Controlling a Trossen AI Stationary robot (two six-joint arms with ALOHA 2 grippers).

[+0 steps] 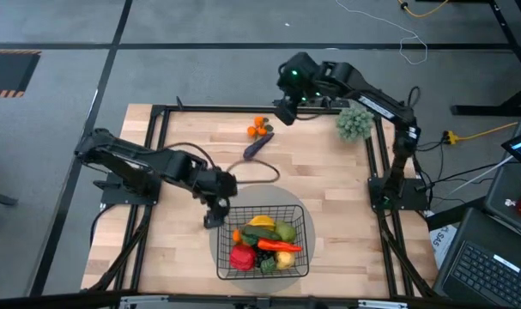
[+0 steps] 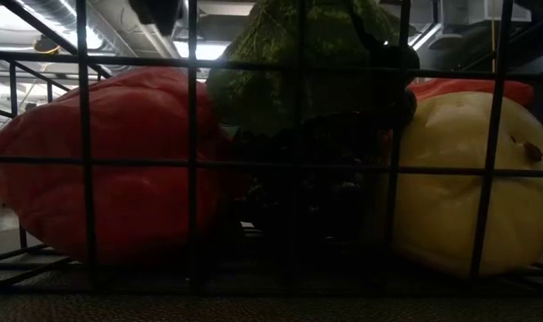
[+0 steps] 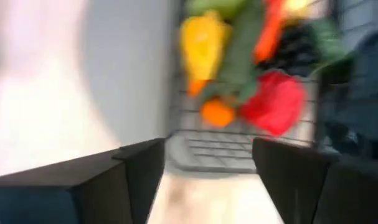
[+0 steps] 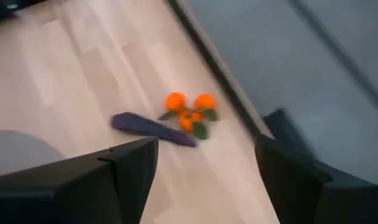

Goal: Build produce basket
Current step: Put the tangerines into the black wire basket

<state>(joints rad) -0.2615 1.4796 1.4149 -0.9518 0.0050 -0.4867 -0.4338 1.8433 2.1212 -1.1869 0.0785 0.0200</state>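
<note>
Hiding everything else, the low view shows only basket produce; wrist views show both jaws wide, empty.

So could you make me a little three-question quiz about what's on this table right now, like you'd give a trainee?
1. True or false: the purple eggplant is already inside the basket.
2. Which piece lies right beside the eggplant on the bare wood? A) the oranges B) a banana C) a tomato
3. Fill in: the left gripper, fingers open and empty, hangs just outside the basket's ______ corner, while the right gripper waits open above the table's far edge.

Key
1. False: it lies on the table, far side of the basket.
2. A
3. far-left, seen from above.
</note>
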